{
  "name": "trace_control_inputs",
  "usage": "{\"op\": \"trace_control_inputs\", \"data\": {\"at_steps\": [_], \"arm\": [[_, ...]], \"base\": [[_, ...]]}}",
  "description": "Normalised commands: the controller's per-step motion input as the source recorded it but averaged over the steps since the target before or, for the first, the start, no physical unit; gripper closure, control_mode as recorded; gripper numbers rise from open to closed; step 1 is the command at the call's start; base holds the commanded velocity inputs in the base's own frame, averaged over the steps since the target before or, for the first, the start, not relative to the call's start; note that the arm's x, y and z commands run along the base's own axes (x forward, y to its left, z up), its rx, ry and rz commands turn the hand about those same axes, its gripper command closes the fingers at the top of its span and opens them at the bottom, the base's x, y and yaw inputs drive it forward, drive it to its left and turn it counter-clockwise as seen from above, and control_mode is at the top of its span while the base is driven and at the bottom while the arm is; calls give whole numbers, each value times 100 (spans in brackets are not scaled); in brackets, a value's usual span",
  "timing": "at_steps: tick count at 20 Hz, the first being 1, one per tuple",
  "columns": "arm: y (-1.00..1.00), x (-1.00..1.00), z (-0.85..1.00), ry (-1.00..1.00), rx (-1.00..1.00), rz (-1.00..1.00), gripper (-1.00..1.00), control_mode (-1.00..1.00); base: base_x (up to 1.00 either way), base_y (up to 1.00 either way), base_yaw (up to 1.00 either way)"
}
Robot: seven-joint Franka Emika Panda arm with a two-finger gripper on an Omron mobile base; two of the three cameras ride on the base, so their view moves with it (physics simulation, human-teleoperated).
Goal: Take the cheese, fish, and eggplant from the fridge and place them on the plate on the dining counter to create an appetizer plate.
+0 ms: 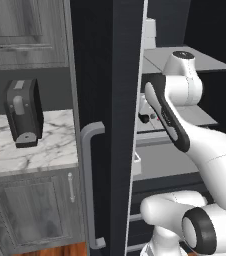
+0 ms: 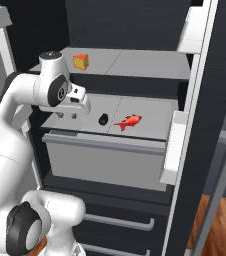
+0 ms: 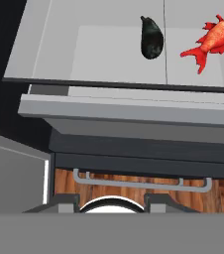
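The fridge (image 2: 135, 30) stands open. On its upper shelf lies the yellow-orange cheese (image 2: 81, 61). One shelf down, the dark eggplant (image 2: 103, 119) (image 3: 151, 37) lies just left of the red fish (image 2: 129, 121) (image 3: 213, 39). My gripper (image 2: 67, 115) hangs at that shelf's front left corner and points downward, a short way left of the eggplant. Its fingers stand apart and hold nothing. The hand also shows past the door edge (image 1: 146, 114). The plate and the dining counter are out of view.
A pale grey drawer (image 2: 105, 160) juts out under the lower shelf. The open fridge door with white bins (image 2: 177, 135) stands at the right. The dark left door with a grey bar handle (image 1: 87, 185) separates a short marble top (image 1: 35, 150) that carries a black appliance (image 1: 23, 112).
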Motion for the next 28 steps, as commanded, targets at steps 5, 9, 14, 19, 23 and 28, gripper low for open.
{"op": "trace_control_inputs", "data": {"at_steps": [5,9,14,19,23,28], "arm": [[-1,-3,0,0,0,0,-100,-100],[-19,-11,0,-1,0,0,-100,-100],[-20,-7,0,-1,0,-1,-100,-100],[-16,0,-6,-9,0,0,-100,-100],[-15,0,-29,-11,0,0,-100,-100],[-11,11,-44,-7,0,0,-100,-100]], "base": [[0,0,0],[0,0,0],[0,0,0],[0,0,0],[0,0,0],[0,0,0]]}}
